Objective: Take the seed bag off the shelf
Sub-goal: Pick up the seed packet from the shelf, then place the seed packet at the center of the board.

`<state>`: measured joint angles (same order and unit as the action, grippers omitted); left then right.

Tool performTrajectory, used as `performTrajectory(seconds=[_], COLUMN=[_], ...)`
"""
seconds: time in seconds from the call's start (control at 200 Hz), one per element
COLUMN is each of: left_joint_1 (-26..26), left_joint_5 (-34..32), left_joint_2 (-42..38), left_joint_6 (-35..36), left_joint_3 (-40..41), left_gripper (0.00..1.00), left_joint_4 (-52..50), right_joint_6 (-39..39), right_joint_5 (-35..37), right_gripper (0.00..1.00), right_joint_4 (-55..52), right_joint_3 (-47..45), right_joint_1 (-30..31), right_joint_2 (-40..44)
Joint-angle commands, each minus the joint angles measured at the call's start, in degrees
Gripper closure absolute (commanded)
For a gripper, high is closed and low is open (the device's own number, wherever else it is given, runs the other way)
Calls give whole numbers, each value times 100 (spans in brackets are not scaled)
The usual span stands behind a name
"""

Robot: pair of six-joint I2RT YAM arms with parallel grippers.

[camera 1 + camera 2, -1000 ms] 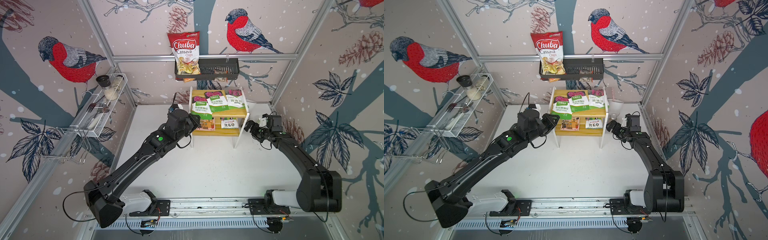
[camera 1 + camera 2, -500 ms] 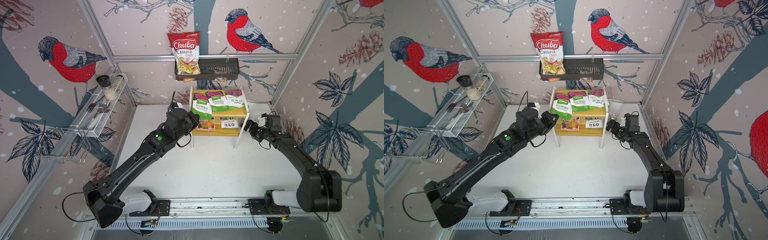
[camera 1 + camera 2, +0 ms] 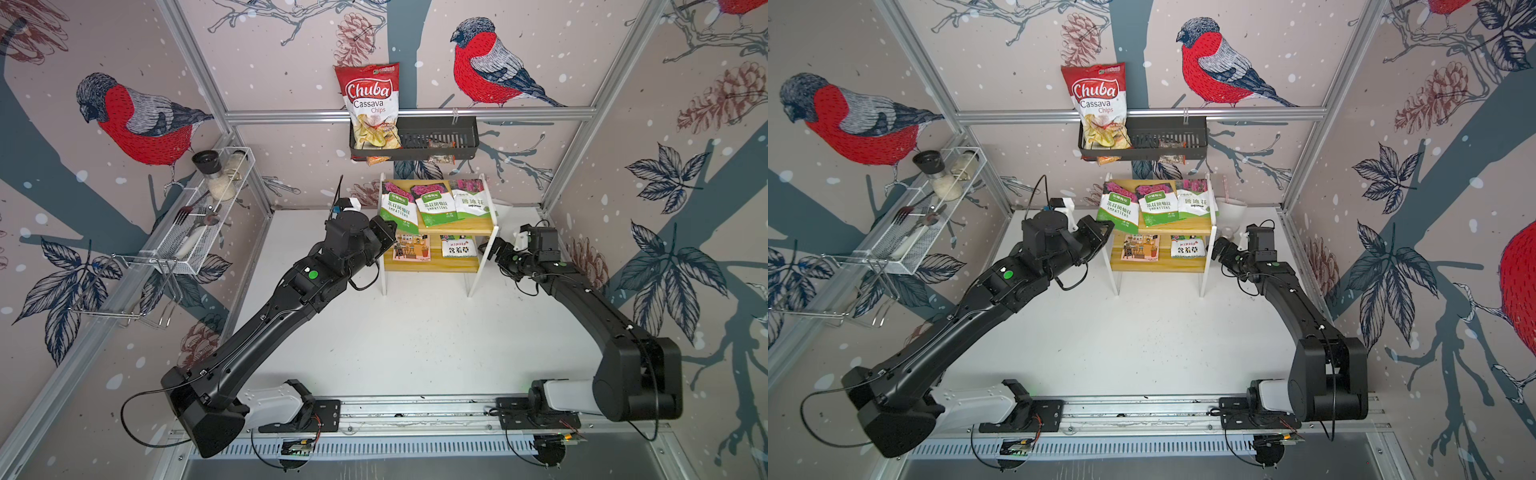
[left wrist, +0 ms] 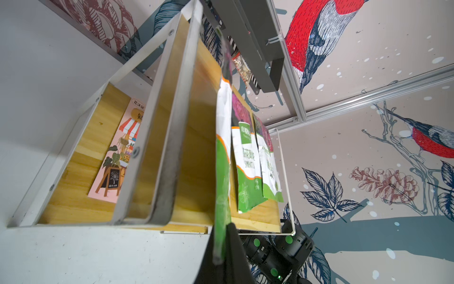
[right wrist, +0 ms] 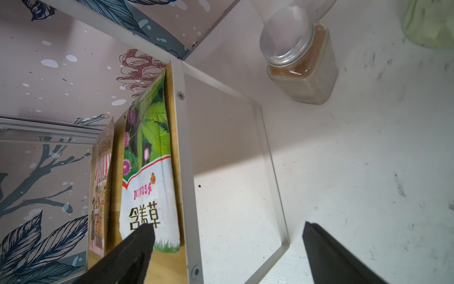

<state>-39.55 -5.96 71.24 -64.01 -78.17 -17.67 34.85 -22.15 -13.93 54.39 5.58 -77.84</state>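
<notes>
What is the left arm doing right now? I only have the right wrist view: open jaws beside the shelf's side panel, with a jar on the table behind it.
Observer: The left gripper is shut on the lower edge of the leftmost seed bag, which is just above the top board of the shelf.
Operator: Is that bag clear of the board?
Observer: Yes, though in both top views most of it is still over the top board, beside the middle bag and the right bag.
</notes>
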Motion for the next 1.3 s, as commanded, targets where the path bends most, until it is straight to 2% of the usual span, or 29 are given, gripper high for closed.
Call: performTrajectory(seconds=[0.0, 0.265, 0.43, 0.63, 0.745, 0.89, 1.136, 1.221, 1.296], left_joint_1=[67, 430, 1213, 2100, 2633, 3002, 3101, 3102, 3098], left_joint_5=[218, 708, 1704, 2791, 3293, 3352, 3076, 2728, 2676], left_joint_2=[60, 151, 49, -40, -425, -1015, -1797, -2007, -2216], left_joint_6=[311, 711, 818, 1203, 1006, 940, 725, 663, 591], left_joint_3=[-207, -543, -592, -717, -6, 1070, 2876, 3492, 4237], left_gripper=[100, 100, 100, 100, 100, 100, 100, 100, 100], left_joint_4=[374, 560, 730, 370, 566, 582, 644, 297, 566], right_joint_6=[41, 50, 32, 29, -10, -46, -40, -39, -57], right_joint_5=[28, 57, 62, 70, 73, 115, 141, 166, 197], right_gripper=[0, 0, 0, 0, 0, 0, 0, 0, 0], right_joint_4=[49, 58, 56, 57, 18, -9, -13, -71, -111], right_joint_3=[37, 82, 98, 38, 10, -54, -180, -228, -310], right_joint_1=[22, 61, 57, 66, 66, 57, 51, 40, 44], right_joint_2=[-15, -64, -81, -69, -18, 45, 132, 172, 232])
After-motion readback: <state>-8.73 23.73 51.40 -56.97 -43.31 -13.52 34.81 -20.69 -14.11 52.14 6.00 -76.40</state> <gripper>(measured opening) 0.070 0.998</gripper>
